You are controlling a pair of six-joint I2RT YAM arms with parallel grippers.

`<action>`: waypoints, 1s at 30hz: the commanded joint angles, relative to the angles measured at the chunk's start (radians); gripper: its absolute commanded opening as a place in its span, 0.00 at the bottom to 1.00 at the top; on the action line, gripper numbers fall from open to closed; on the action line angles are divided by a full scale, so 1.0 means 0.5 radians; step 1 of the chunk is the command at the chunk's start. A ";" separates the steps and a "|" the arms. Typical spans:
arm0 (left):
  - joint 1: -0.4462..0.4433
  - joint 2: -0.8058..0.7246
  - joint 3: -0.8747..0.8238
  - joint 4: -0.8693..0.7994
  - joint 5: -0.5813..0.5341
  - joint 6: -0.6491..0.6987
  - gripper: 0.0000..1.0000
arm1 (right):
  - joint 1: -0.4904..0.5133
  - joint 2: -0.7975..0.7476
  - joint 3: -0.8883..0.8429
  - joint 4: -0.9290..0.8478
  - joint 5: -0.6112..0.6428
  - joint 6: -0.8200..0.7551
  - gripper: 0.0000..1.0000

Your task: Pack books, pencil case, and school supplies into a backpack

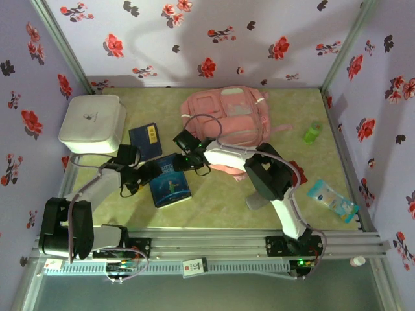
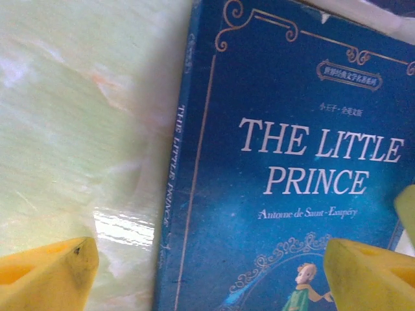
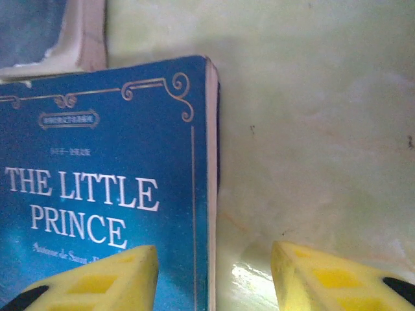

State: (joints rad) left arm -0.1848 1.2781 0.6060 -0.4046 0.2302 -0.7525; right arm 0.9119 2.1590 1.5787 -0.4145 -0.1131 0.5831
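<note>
The blue illustrated book (image 1: 170, 186) lies flat on the table in front of the pink backpack (image 1: 227, 116). My left gripper (image 1: 150, 172) stands open over its spine side; in the left wrist view the yellow fingers (image 2: 45, 272) straddle the book's spine (image 2: 172, 194). My right gripper (image 1: 189, 163) is open over the far corner, one finger above the cover (image 3: 97, 194) and the other above bare table. A dark navy book (image 1: 146, 140) lies just behind, its corner (image 3: 32, 26) showing. The grey pencil case (image 1: 256, 202) sits partly under the right arm.
A white rounded box (image 1: 94, 122) stands at the back left. A small green object (image 1: 313, 133) lies at the back right and a pale blue packet (image 1: 332, 201) at the right front. Patterned walls enclose the table.
</note>
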 commanded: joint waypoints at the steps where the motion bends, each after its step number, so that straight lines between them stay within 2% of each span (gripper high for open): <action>1: 0.000 0.027 -0.021 0.056 0.058 -0.024 0.88 | 0.018 0.058 0.077 -0.115 -0.018 -0.033 0.46; 20: -0.136 0.188 0.034 0.206 0.149 -0.113 0.84 | 0.015 0.169 0.128 -0.251 0.064 0.006 0.43; 30: -0.172 0.011 0.114 0.186 0.279 -0.161 0.74 | 0.016 0.180 0.116 -0.258 0.084 0.012 0.40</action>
State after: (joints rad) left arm -0.2554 1.3300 0.6170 -0.3580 0.2848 -0.8097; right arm 0.9119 2.2013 1.6356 -0.4831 -0.1043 0.5846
